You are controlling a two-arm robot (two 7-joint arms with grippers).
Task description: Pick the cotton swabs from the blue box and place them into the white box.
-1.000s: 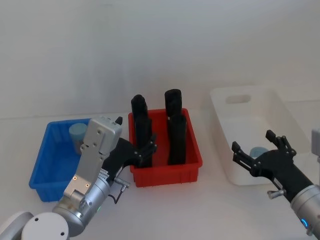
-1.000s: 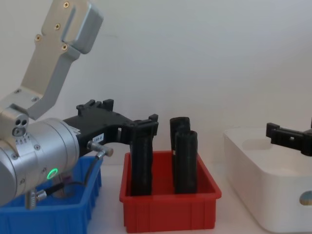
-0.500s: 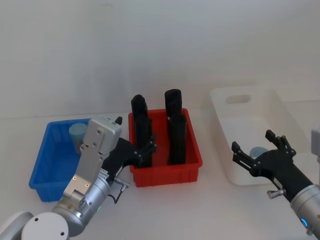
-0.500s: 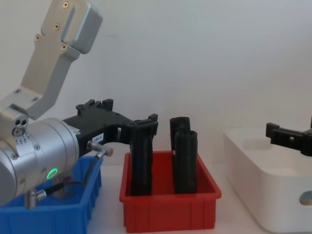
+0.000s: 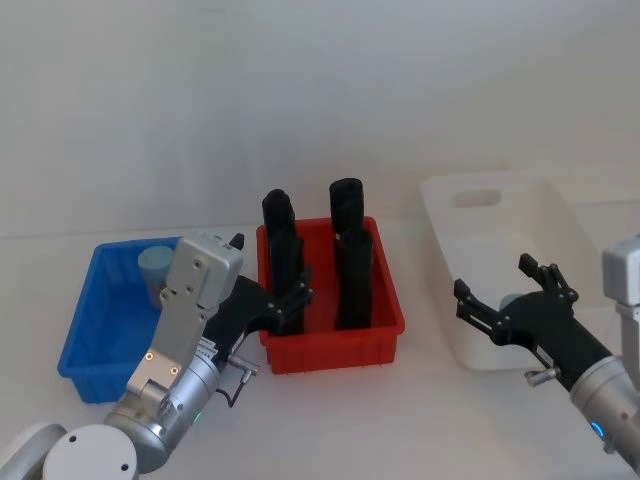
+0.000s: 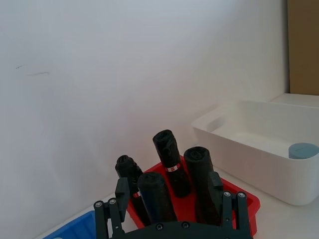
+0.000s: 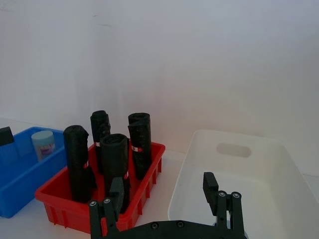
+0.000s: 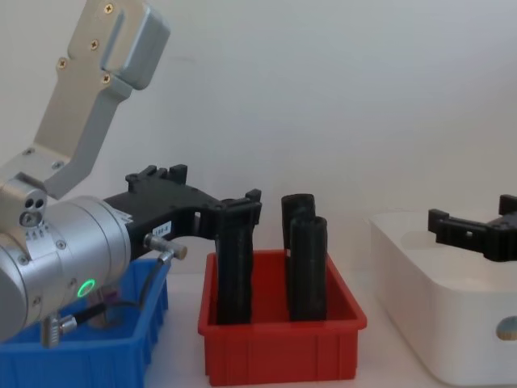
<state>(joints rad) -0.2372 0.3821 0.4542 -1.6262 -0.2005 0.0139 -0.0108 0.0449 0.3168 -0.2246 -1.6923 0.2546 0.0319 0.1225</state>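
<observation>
I am looking at one jar of the cotton swabs (image 5: 155,268) standing upright at the far end of the blue box (image 5: 80,335), near its back wall. By my reckoning it is the one left to move. A second jar (image 6: 303,150) is sitting inside the white box (image 5: 560,215).

The left gripper (image 6: 168,178) is hanging at the left side of the red bin (image 5: 330,352) of black cylinders (image 5: 347,205), with its fingers spread wide and carrying nothing. The right gripper (image 5: 497,280) is hovering at the near wall of the white box, its fingers also wide and empty.

I am expecting the jar to be light and stiff, a thin plastic shell with smooth, slippery sides. The lid is probably only pressed on, so I am planning to take it across the clear body below the lid, not by the lid itself. A gentle squeeze should do — too much may crack it or squirt it out. The back wall is leaving little room for a finger on that side.
</observation>
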